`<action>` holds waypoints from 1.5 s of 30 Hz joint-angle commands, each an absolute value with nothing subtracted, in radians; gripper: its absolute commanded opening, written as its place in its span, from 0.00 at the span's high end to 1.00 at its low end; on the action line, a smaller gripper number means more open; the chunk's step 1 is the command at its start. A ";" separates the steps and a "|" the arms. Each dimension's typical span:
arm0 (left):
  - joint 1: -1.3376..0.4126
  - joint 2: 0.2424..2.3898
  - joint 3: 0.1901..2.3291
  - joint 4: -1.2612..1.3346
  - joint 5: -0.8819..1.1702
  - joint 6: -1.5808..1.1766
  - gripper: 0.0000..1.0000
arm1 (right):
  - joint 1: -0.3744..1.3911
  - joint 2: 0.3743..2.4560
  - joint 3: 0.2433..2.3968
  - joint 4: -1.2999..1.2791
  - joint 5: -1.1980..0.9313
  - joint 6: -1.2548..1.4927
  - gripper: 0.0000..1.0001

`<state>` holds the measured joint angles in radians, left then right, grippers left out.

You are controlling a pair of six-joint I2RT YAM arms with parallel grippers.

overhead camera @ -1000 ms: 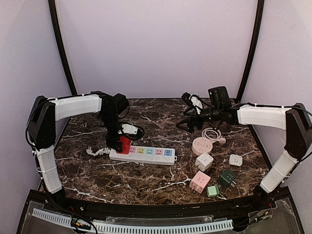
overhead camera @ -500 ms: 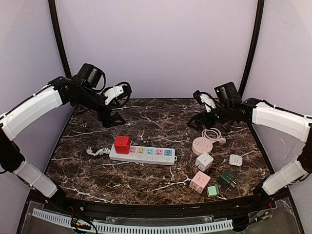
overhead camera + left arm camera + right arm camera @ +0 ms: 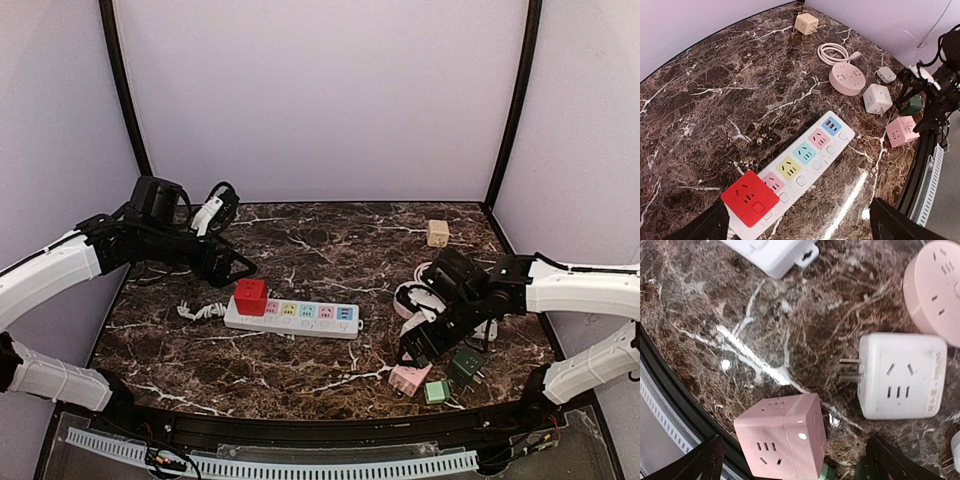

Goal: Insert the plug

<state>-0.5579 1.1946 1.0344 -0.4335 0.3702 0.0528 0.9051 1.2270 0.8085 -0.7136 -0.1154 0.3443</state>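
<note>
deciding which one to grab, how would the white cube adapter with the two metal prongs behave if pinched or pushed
The white plastic cube adapter looks rigid, so it probably won't flex. Its flat faces should stop it rolling; it would likely slide on the glossy dark marble tabletop. Its sideways metal prongs might snag when pushed.

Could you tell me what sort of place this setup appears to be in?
Probably a lab test booth rather than a home: plain lilac walls enclose a marble-look table, and a power strip and loose adapter cubes are laid out like practice props.
</note>
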 commanded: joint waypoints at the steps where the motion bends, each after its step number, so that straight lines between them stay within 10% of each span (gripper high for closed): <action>1: -0.528 1.119 0.963 -0.342 0.410 -0.049 0.01 | 0.952 1.242 0.778 -0.741 -0.146 0.456 0.01; 9: -0.464 1.028 0.849 -0.284 0.418 -0.099 0.02 | 1.020 1.356 0.774 -0.747 -0.089 0.468 0.10; 21: -0.445 0.999 0.822 -0.280 0.414 -0.078 0.06 | 1.080 1.301 0.889 -0.687 -0.016 0.309 1.00; 33: -0.518 1.190 1.152 -0.369 0.641 -0.001 0.01 | 1.138 1.348 1.004 0.305 0.288 -0.511 1.00; 45: -0.593 1.303 1.304 -0.408 0.651 0.005 0.01 | 1.109 1.574 1.261 0.340 0.186 -0.638 1.00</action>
<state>-0.5812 1.2953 1.3071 -0.3717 0.6918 -0.0048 1.1168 1.5726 1.2156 0.2470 0.2169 -0.6067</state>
